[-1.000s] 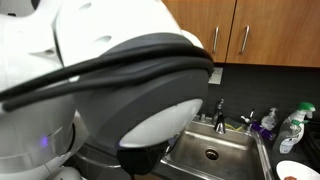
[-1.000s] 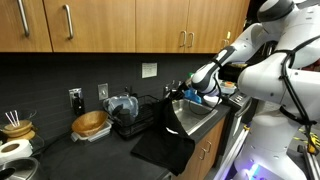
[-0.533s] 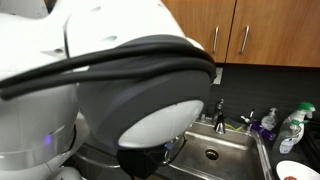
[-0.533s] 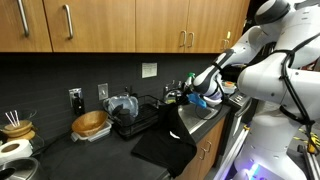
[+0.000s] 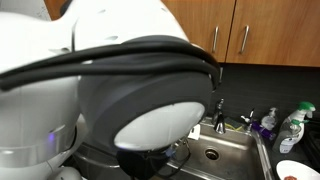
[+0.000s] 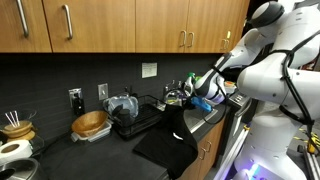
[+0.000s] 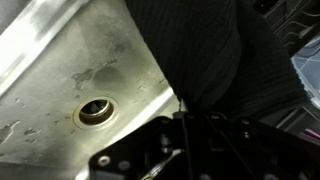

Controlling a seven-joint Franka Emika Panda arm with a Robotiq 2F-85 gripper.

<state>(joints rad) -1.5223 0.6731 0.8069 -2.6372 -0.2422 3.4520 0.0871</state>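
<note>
We log the arm (image 6: 228, 58) edging toward 5 o'clock in an exterior view since a second ago, its gripper (image 7: 188, 122) pinching the dark cloth (image 7: 215, 50), which drapes over the sink (image 7: 50, 60) edge, the drain (image 7: 97, 110) at its 9 o'clock.

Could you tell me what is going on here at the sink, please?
The robot arm's gripper is shut above the stainless steel sink and appears to pinch the edge of a dark ribbed cloth. In an exterior view the cloth hangs from near the gripper down over the front of the counter. The sink's round drain lies uncovered beside the cloth, and a chrome faucet stands at the back of the sink.
</note>
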